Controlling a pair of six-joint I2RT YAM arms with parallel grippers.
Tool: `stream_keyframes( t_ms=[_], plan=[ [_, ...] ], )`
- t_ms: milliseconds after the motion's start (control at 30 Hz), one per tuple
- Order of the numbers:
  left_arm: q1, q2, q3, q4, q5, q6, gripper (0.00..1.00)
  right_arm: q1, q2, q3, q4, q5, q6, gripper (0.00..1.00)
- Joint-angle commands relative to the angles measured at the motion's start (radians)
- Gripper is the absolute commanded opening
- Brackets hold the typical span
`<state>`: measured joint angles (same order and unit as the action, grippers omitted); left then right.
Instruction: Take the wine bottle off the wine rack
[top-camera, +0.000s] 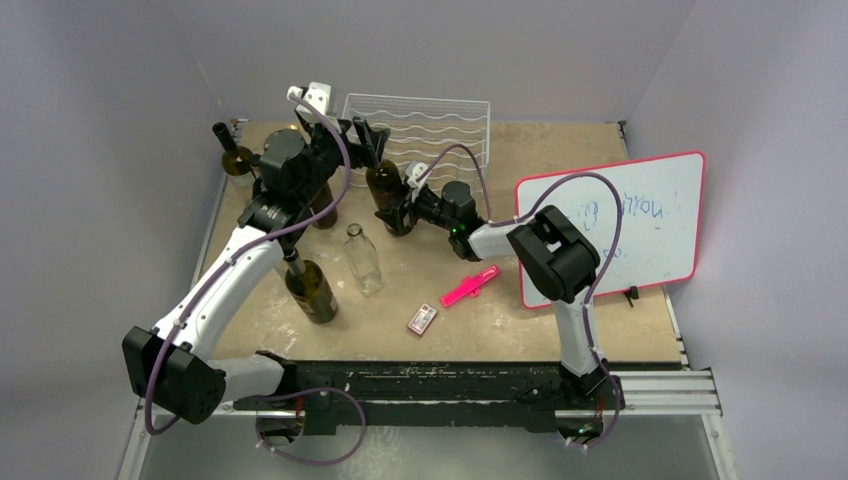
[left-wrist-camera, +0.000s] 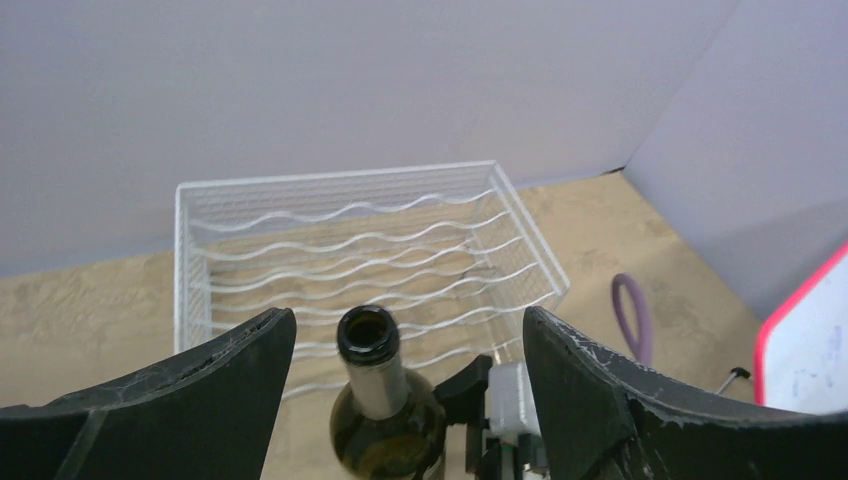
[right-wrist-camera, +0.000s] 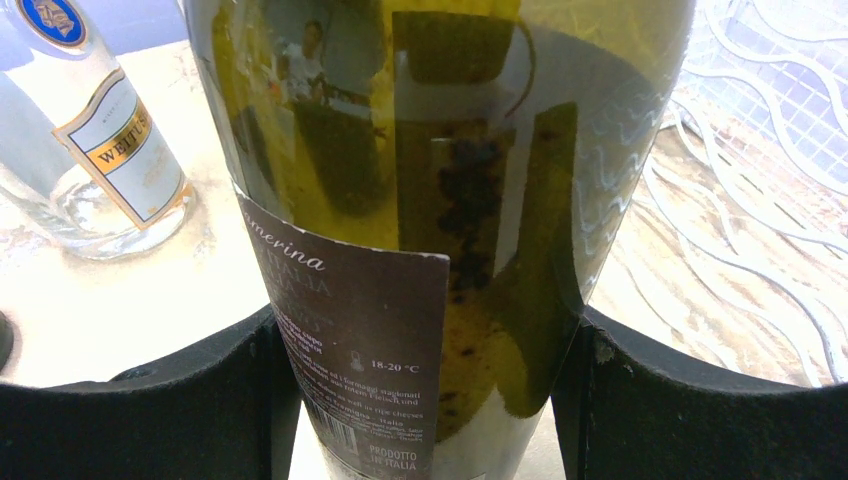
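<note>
The wine bottle (top-camera: 383, 188), dark olive glass with a brown label, stands upright on the table just in front of the white wire wine rack (top-camera: 430, 120). My right gripper (top-camera: 397, 212) is shut on its lower body, and in the right wrist view both pads press the glass (right-wrist-camera: 440, 200). My left gripper (left-wrist-camera: 405, 320) hangs open over the bottle's open mouth (left-wrist-camera: 367, 335), with clear gaps on both sides of the neck. No bottle lies in the rack (left-wrist-camera: 350, 240).
A clear bottle (top-camera: 364, 260) and a dark bottle (top-camera: 312, 290) stand mid-table on the left. More dark bottles (top-camera: 238, 160) stand at the back left. A whiteboard (top-camera: 620, 220) leans at the right. A pink clip (top-camera: 470, 287) and a small card (top-camera: 422, 319) lie near the front.
</note>
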<state>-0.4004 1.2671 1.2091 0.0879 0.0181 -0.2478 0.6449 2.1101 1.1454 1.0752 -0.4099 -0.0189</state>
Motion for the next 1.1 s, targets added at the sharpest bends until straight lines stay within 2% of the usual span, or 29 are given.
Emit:
stream_keyframes(
  t_ms=[0, 100, 167, 233, 367, 433, 500, 567, 633, 667, 700, 867, 1067],
  plan=[
    [0.002, 0.042, 0.080, -0.114, -0.109, -0.004, 0.82, -0.002, -0.042, 0.034, 0.184, -0.001, 0.010, 0.22],
    [0.003, 0.106, 0.142, -0.205, -0.109, -0.013, 0.82, -0.003, -0.041, 0.030, 0.192, 0.002, 0.009, 0.22],
    [0.004, 0.130, 0.162, -0.211, -0.071, -0.017, 0.80, -0.003, -0.044, 0.025, 0.199, 0.002, 0.007, 0.22],
    [0.004, 0.150, 0.183, -0.214, -0.032, -0.027, 0.72, -0.003, -0.046, 0.022, 0.202, 0.002, 0.006, 0.22],
    [0.005, 0.195, 0.223, -0.238, 0.014, -0.037, 0.66, -0.003, -0.046, 0.025, 0.206, 0.003, 0.002, 0.23],
    [0.006, 0.206, 0.227, -0.246, 0.008, -0.031, 0.56, -0.003, -0.047, 0.025, 0.204, 0.008, -0.001, 0.24],
    [0.006, 0.206, 0.225, -0.242, 0.006, -0.019, 0.38, -0.002, -0.047, 0.026, 0.199, 0.011, -0.002, 0.26],
    [0.005, 0.206, 0.227, -0.243, 0.002, 0.006, 0.18, -0.001, -0.050, 0.037, 0.163, 0.016, -0.002, 0.36],
    [0.005, 0.202, 0.227, -0.254, -0.023, 0.055, 0.00, -0.001, -0.067, 0.048, 0.082, 0.027, 0.035, 0.62],
    [0.006, 0.195, 0.223, -0.256, -0.040, 0.079, 0.00, 0.000, -0.084, 0.048, 0.007, 0.049, 0.058, 0.85],
    [0.006, 0.186, 0.212, -0.254, -0.062, 0.103, 0.00, 0.000, -0.109, 0.046, -0.052, 0.085, 0.087, 0.98],
    [0.005, 0.136, 0.149, -0.225, -0.118, 0.164, 0.00, -0.001, -0.246, 0.041, -0.441, 0.221, 0.173, 1.00],
    [0.006, 0.099, 0.068, -0.186, -0.139, 0.185, 0.00, -0.001, -0.359, 0.087, -0.915, 0.310, 0.249, 1.00]
  ],
)
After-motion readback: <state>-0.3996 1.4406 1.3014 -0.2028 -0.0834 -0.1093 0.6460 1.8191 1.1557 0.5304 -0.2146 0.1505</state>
